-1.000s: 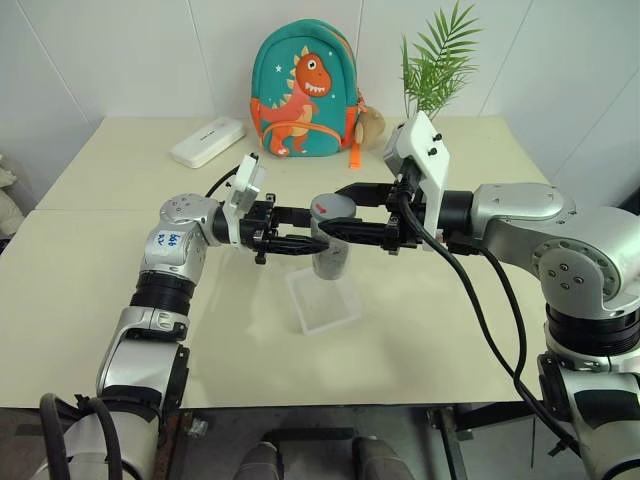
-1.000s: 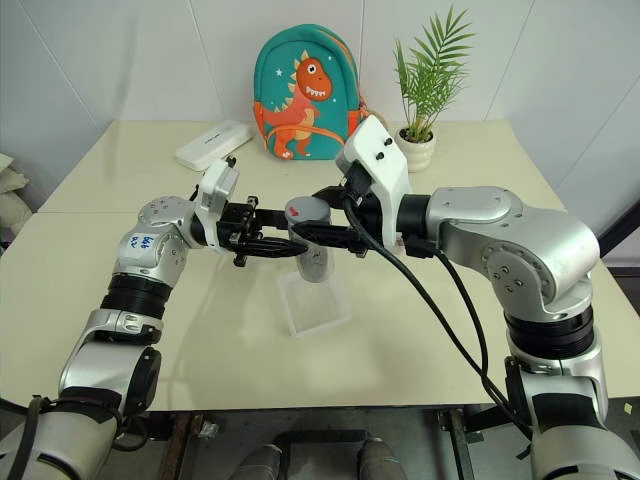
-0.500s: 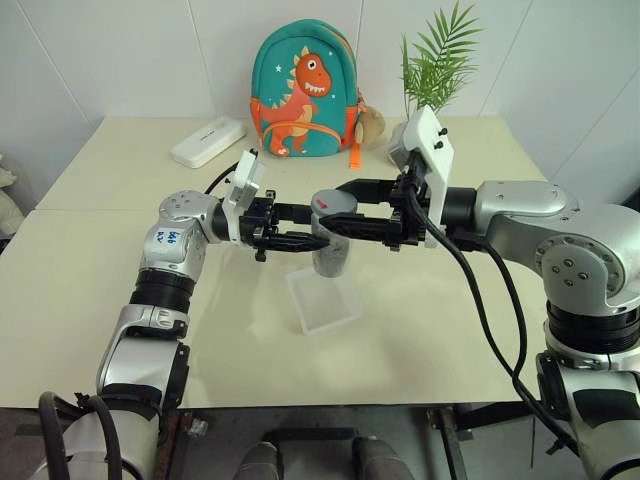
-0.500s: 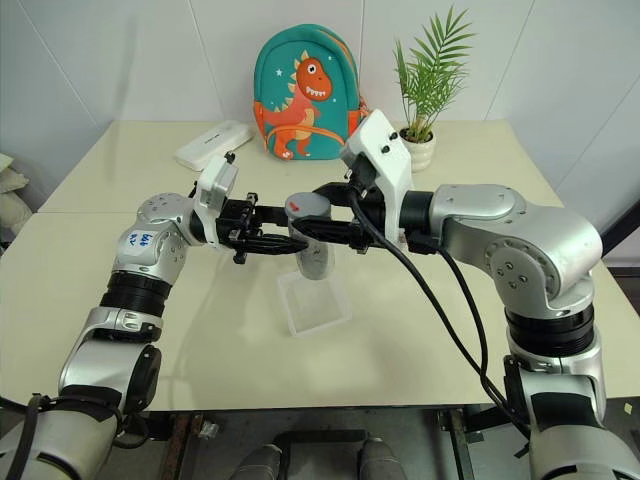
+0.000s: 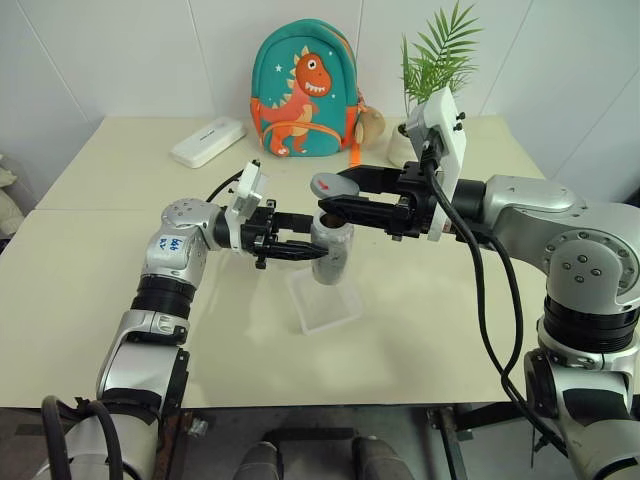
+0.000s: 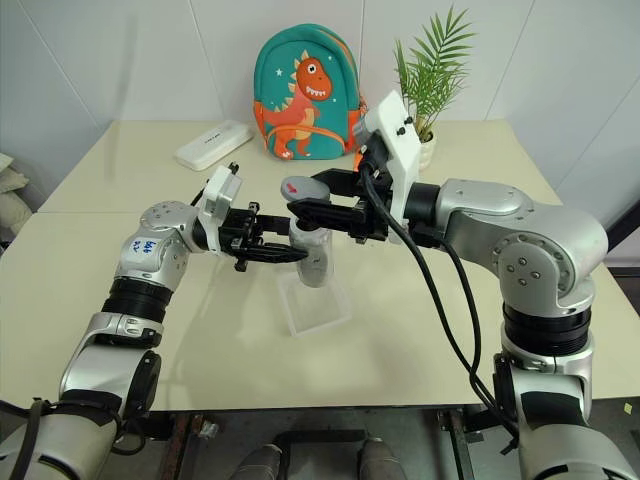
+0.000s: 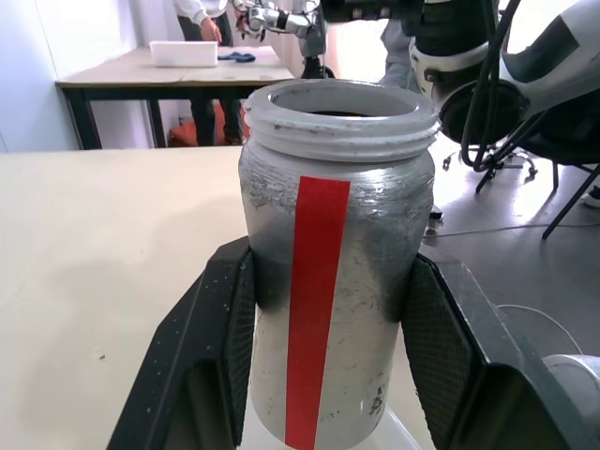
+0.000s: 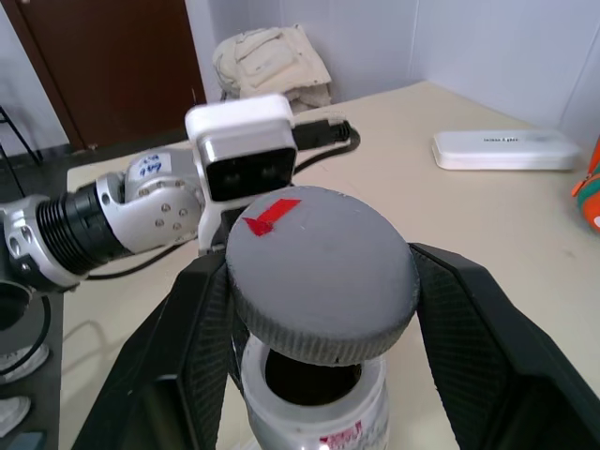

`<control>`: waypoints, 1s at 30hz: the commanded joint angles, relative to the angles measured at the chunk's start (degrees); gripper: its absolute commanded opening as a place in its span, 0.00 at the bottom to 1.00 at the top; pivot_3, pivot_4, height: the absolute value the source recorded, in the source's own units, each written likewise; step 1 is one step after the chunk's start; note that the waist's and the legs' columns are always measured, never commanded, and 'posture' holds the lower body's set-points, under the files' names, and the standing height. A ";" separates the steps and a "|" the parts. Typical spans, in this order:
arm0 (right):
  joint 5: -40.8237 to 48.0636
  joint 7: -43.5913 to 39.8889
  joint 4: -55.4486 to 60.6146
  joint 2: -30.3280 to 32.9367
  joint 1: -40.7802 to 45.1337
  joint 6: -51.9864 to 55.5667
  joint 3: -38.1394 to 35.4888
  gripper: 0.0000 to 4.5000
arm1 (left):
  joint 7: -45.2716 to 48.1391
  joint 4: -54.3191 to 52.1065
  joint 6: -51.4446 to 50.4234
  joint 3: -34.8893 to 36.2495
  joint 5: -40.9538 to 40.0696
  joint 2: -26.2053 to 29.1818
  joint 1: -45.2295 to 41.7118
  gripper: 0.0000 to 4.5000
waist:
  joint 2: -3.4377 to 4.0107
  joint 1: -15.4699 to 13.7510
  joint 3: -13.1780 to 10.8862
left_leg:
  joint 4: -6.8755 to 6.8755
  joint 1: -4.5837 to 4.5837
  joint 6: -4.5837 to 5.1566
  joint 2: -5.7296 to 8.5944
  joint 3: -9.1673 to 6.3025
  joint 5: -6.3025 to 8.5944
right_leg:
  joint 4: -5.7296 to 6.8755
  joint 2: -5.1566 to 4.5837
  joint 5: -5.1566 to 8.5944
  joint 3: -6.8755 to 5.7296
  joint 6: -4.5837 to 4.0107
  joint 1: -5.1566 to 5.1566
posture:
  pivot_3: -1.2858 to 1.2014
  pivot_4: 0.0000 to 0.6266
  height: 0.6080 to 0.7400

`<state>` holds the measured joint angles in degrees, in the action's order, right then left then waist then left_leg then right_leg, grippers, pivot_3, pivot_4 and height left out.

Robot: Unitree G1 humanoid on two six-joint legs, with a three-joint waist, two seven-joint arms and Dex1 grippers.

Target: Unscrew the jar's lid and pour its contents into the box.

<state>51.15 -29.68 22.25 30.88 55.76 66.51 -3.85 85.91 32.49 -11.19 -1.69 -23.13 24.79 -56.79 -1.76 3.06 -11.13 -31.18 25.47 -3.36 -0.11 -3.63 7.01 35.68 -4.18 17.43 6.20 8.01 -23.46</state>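
Left wrist view: the jar (image 7: 333,309) stands upright between the jaws of the left gripper (image 5: 290,245), which are closed on its silvery body to either side of the red stripe. Its threaded white mouth is open and uncovered. The contents cannot be made out through the dark opening.

The lid (image 8: 322,269) is clamped edgewise in the closed jaws of the right gripper (image 5: 345,200), its grey top bearing a small red mark. A second ago it sat on the jar's mouth; it now hangs just above and clear of it, with a visible gap between cap and neck. Judgement: unscrewing is complete, and the pour is the step outstanding.

The box (image 5: 325,300) lies directly beneath the held jar, on the bench (image 5: 420,330). The jar is held above it, not resting in it. Judgement: tilting the jar where it is should land the pieces inside the tray, provided the lid is drawn aside first.

The bench is pale cream and plain. At its far edge stand a teal dinosaur backpack (image 5: 303,90), a white rectangular case (image 5: 207,141) and a potted palm (image 5: 438,65), all well apart from the work. White walls close the room behind.
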 commanded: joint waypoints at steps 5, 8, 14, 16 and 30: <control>-0.12 0.02 0.17 1.87 1.20 -1.08 -2.01 0.55 | 0.42 -0.64 0.93 0.43 0.10 0.05 -0.26 0.42 | 0.00 0.02 0.00 | 0.00 0.00 0.00 0.00 0.00 0.00 | 0.00 0.00 0.00 0.00 0.00 0.00 | 0.52 0.24 1.00; -2.87 -0.26 -0.98 4.90 0.74 -2.44 -2.39 0.55 | -0.05 0.35 1.17 1.08 0.35 0.77 -0.33 0.42 | 0.00 -0.04 0.00 | 0.00 0.00 0.00 0.00 0.00 0.00 | -0.01 0.00 0.00 0.00 0.00 0.00 | 0.52 0.24 1.00; -8.63 0.57 -1.47 14.52 -6.54 -3.32 -5.83 0.55 | -0.92 2.24 1.06 3.59 0.29 4.74 -1.28 0.42 | 0.00 -0.03 0.00 | 0.01 0.01 0.00 0.01 0.02 0.00 | -0.08 -0.01 0.17 0.01 -0.31 -0.01 | 0.52 0.24 1.00; -9.66 1.16 -0.43 16.52 -9.93 -2.96 -7.09 0.55 | -1.03 2.84 1.08 4.17 0.33 5.97 -1.57 0.42 | -0.01 0.03 0.00 | 0.04 0.01 0.00 0.01 0.02 0.00 | -0.08 -0.01 0.19 0.01 -0.27 -0.01 | 0.52 0.24 1.00; -14.76 9.63 11.13 9.53 -43.31 -5.08 -13.34 0.55 | -2.39 11.40 4.34 7.84 1.50 11.42 -5.80 0.42 | -0.10 -0.14 -0.06 | -0.24 -0.05 0.00 0.03 0.03 0.01 | 0.07 0.01 0.31 0.02 -0.31 0.10 | 0.52 0.24 1.00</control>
<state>37.11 -21.12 32.01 40.69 12.33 63.16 -16.13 83.25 43.84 -7.96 5.11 -21.83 35.19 -60.63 -1.86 2.92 -11.18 -31.52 25.43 -3.36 -0.08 -3.57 7.02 35.74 -4.18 17.74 6.26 7.71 -23.34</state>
